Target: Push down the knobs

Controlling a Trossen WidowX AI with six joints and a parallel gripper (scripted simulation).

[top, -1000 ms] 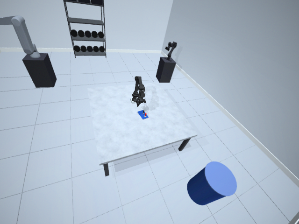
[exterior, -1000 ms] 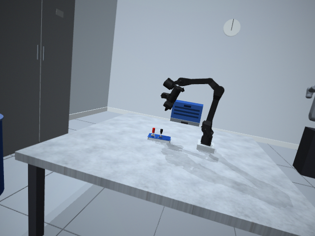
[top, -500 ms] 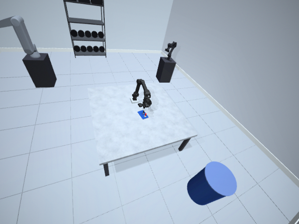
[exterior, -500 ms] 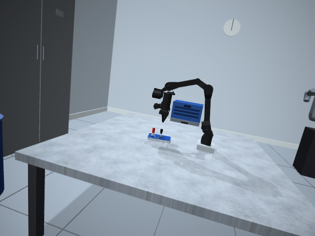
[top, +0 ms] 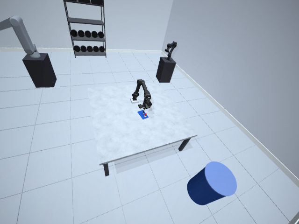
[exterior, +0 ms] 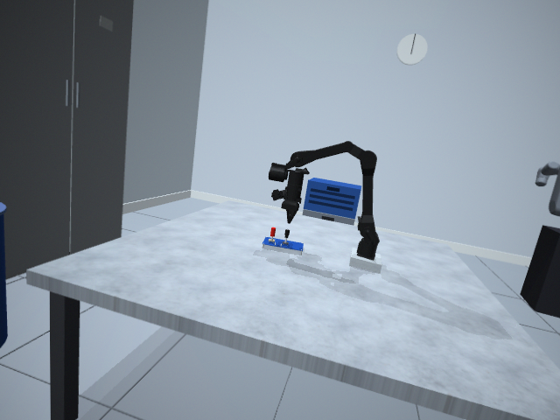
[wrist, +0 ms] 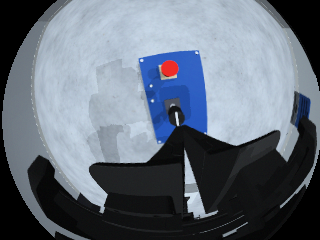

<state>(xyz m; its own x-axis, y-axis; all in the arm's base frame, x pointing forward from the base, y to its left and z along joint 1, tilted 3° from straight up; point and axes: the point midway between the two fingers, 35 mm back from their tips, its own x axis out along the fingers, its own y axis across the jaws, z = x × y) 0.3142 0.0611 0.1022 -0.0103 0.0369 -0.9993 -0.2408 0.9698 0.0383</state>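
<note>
The blue circuit board [top: 140,113] [exterior: 296,246] [wrist: 195,80] stands on short legs on the table. A red knob [top: 145,114] [exterior: 273,232] [wrist: 169,68] sits high on its shaft above a pale potentiometer [exterior: 271,240] [wrist: 163,75]. A black knob [exterior: 287,234] [wrist: 175,116] with a white line sits high on its shaft above a grey potentiometer [wrist: 171,102]. My gripper [exterior: 289,221] [wrist: 180,130] is shut and empty. Its tips point down a little above the black knob, with a visible gap in the exterior view. In the top view the tips partly hide the black knob.
A blue and grey cabinet-like box [exterior: 332,199] [wrist: 302,110] shows behind the arm. The arm's white base plate [top: 134,101] [exterior: 365,262] stands on the table [top: 120,139] [exterior: 226,289]. A blue cylinder [top: 205,185] stands on the floor beyond the table edge.
</note>
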